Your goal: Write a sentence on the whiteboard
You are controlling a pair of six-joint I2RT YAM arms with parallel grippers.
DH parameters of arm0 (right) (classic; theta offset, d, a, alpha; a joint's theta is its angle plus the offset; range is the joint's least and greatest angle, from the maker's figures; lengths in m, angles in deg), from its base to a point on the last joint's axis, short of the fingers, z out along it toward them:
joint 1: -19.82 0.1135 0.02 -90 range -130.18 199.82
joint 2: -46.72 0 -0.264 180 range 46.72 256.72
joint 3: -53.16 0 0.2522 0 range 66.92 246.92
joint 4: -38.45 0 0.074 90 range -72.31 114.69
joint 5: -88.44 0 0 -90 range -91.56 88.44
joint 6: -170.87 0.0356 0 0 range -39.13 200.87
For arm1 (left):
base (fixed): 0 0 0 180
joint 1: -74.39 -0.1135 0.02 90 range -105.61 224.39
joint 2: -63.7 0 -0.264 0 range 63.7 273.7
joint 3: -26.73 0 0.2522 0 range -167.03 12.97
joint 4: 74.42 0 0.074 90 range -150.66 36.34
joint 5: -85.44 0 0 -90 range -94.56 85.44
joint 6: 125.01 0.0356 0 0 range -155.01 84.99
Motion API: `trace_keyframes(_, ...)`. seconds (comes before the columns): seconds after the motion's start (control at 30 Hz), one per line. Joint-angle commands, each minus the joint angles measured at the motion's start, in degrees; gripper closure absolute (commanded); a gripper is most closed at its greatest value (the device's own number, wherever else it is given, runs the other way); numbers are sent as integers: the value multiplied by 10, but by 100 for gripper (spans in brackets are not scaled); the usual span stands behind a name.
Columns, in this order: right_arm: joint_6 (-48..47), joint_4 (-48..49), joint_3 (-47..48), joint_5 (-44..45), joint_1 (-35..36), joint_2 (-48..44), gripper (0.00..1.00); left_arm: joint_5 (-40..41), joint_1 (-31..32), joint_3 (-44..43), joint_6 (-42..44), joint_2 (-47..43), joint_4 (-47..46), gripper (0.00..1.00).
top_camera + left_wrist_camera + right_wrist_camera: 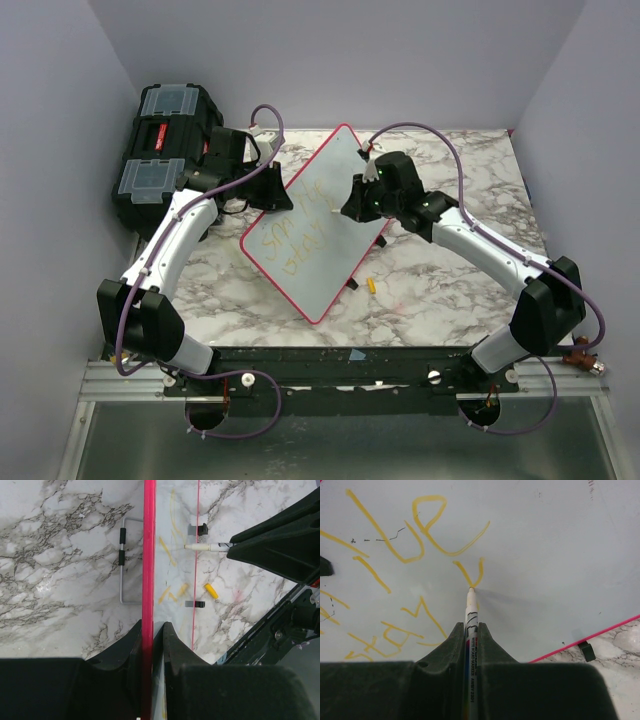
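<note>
Finishing the stroke in hand calls, I judge, for light and even pressure. The right pincer is closed on a marker, and the marker's tip touches the whiteboard at the foot of a small yellow V, where the sentence seems to leave off. The marker should stay steep to the glossy face and move from the arm rather than the wrist, because a hard push could skid the tip or shove the whiteboard. The left pincer is clamped on the pink frame, one jaw on each side of that edge, and this brace has to hold while the other arm writes. Ample white space lies beyond the tip, so the next letters can run on toward the far corner and stay clear of the black clip at the rim. The table is grey-veined marble, and a loose yellow cap lies on it just beside the whiteboard's near edge, clear of both arms. The whiteboard sits slantwise at mid-table between the arms, with two lines of yellow writing at its left end. A black toolbox stands in the far left corner, and plain pale walls close the space on three sides.
</note>
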State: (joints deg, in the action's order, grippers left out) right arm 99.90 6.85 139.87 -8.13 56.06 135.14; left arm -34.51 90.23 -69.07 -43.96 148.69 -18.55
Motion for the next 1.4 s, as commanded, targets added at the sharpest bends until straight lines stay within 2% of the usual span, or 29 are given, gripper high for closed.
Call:
trace_keyframes(0.0, 5, 11, -17, -42, 6, 8, 99, 37, 5, -4, 45, 4, -18, 100)
trace_keyframes(0.7, 9, -15, -24, 95, 6, 15, 99, 39, 5, -10, 46, 7, -15, 100)
trace_keyframes(1.2, 5, -47, -8, 160, 6, -5, 99, 41, 5, -11, 47, 6, -14, 100)
trace_keyframes(1.37, 5, -32, -2, 147, 6, -31, 99, 41, 4, -13, 48, 6, -13, 100)
